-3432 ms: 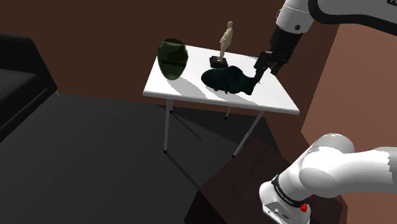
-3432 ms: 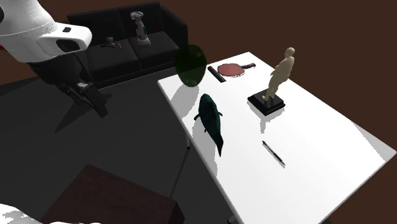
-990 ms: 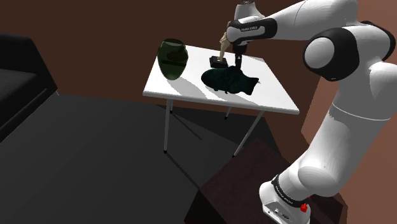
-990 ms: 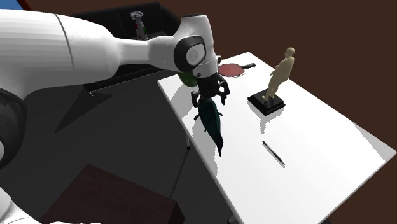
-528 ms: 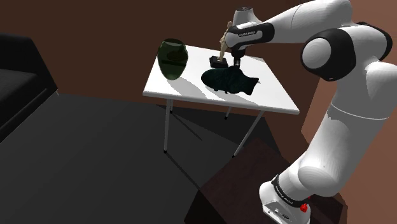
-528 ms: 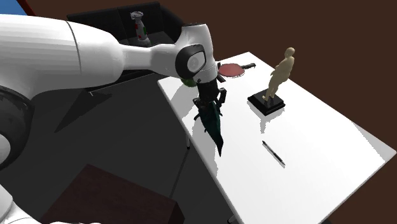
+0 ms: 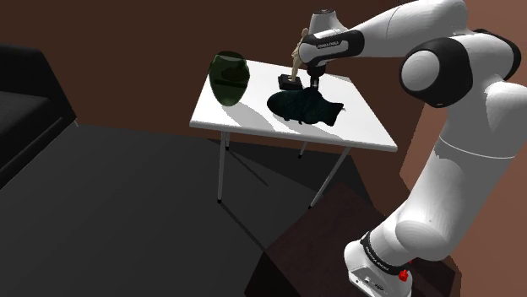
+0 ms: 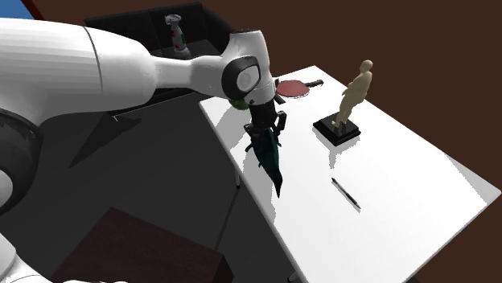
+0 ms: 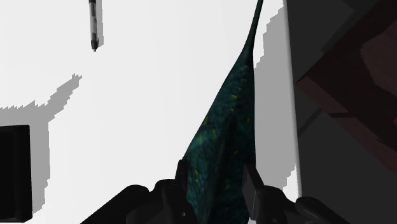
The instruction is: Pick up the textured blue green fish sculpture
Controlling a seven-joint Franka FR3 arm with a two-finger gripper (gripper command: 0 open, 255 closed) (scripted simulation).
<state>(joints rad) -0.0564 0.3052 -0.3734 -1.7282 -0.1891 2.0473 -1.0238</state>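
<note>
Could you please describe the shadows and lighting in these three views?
Wrist view: shadows on the white table have jagged, stair-stepped edges beside the fish sculpture. Shoulder view: dim room, brightly lit table, vase dark. Second exterior view: bright table, grey shadow beside the sculpture.

On the white table (image 8: 418, 189) I saw a green vase (image 7: 229, 78), a tan figurine (image 8: 354, 95) (black base), a pen (image 8: 346, 194) near it and a red paddle (image 8: 291, 87).

A white rectangular table (image 8: 418, 193) on thin legs carries a dark teal scaly fish sculpture (image 7: 296, 107) near one long edge. Also on it are a dark green rounded vase (image 7: 229, 78), a beige human figurine on a black base (image 8: 354, 95), a red paddle (image 8: 291, 87) and a slim black pen (image 8: 346, 193).
</note>
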